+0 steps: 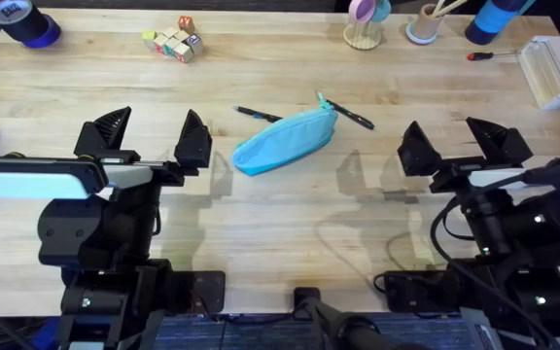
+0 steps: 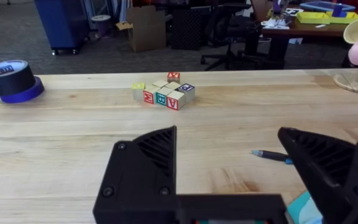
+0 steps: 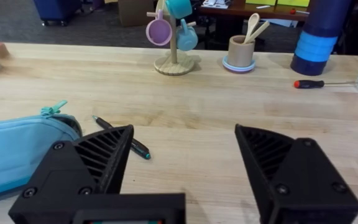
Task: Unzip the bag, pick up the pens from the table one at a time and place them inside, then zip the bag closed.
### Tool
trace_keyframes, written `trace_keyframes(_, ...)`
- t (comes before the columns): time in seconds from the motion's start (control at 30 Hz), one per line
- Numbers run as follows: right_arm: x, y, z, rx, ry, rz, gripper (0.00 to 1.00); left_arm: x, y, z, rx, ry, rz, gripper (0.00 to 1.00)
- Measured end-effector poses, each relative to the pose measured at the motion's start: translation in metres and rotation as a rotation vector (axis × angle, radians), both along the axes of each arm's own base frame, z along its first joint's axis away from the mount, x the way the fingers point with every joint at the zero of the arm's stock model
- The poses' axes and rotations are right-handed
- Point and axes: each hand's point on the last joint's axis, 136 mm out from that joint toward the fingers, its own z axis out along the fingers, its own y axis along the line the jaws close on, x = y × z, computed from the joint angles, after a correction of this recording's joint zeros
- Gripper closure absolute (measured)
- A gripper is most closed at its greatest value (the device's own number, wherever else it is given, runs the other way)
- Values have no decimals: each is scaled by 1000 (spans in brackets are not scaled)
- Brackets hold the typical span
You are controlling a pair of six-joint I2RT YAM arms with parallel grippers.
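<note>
The wooden table (image 1: 290,214) is standing in a room with office chairs behind. The bag (image 1: 286,142) is lying between the left gripper (image 1: 154,134) and the right gripper (image 1: 465,136), both spread wide. One pen (image 1: 258,114) is touching its far side, another (image 3: 122,137) is lying near its zipper end.

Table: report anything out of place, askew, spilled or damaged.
Nothing stands out. The bag lies slanted but intact on the table, one pen beside its far-left side and another at its pull end. Both grippers are open, holding nothing.
</note>
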Motion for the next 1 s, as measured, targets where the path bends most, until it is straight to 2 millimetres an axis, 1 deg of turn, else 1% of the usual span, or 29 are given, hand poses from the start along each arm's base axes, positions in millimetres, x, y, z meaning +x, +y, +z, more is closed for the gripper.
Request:
trace_keyframes(0.23,0,0,-4,-1,18,-1,5,0,0,0,3,0,0,8)
trace_keyframes(0.6,0,0,-2,-15,12,0,5,0,0,0,3,0,0,8)
trace_keyframes(0.73,-1,-1,-1,-15,22,-3,5,-1,0,-9,3,51,0,8)
trace_keyframes(0.8,-3,-2,-4,-16,57,-8,5,-3,0,-9,4,85,0,8)
trace_keyframes(0.83,-3,-2,-4,-17,80,-11,5,-4,0,-6,4,99,0,8)
trace_keyframes(0.9,-2,-4,2,-17,104,-18,5,-6,0,6,4,114,0,8)
trace_keyframes(1.0,2,-5,23,-17,128,-25,5,-4,0,30,4,136,-1,8)
